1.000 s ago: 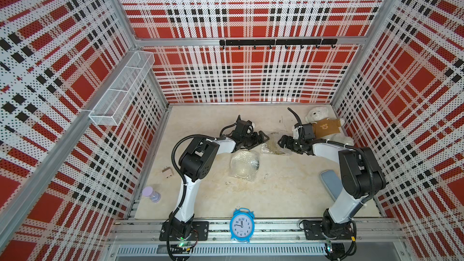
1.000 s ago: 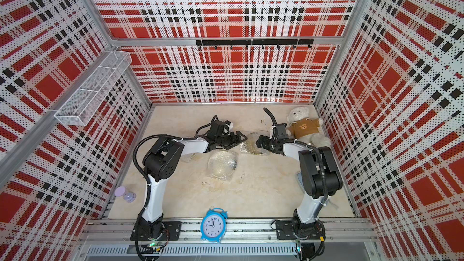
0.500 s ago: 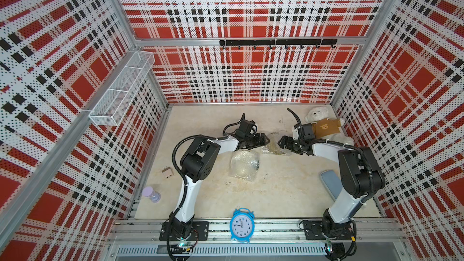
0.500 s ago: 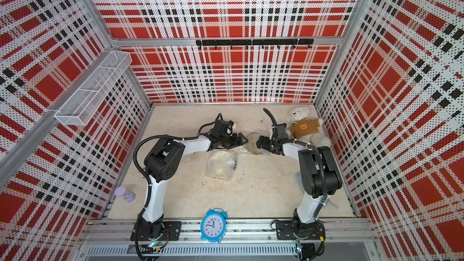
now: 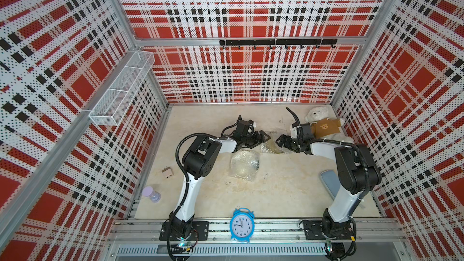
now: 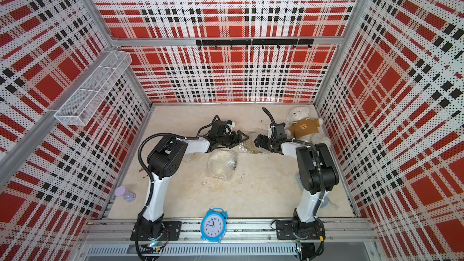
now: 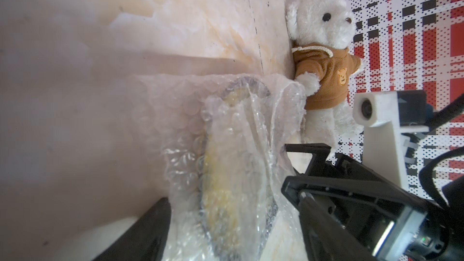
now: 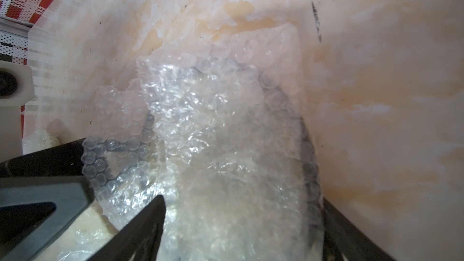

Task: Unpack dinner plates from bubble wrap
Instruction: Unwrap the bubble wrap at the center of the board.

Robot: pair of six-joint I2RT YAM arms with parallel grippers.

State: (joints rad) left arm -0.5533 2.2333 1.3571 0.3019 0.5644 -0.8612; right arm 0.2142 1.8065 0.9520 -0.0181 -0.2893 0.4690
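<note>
Two arms close in near the teddy bear point(image 5: 322, 126). The left tool point(image 5: 264, 138) faces the bear with jaws wide, while the right tool point(image 5: 280, 142), just beside the bear, also has jaws wide and straddles the bubble wrap point(image 8: 213, 134) between them. Inside the wrap lies the yellow plate point(image 7: 221, 197), flat on the surface point(image 5: 200, 126). A second wrapped plate point(image 5: 244, 164) sits farther from the bear, with neither tool on it.

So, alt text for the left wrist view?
A round yellow dark-rimmed plate lies wrapped in clear bubble wrap on a marbled table. The right arm's open black jaws sit beside it; a white plush bear in a brown hoodie sits beyond.
</note>
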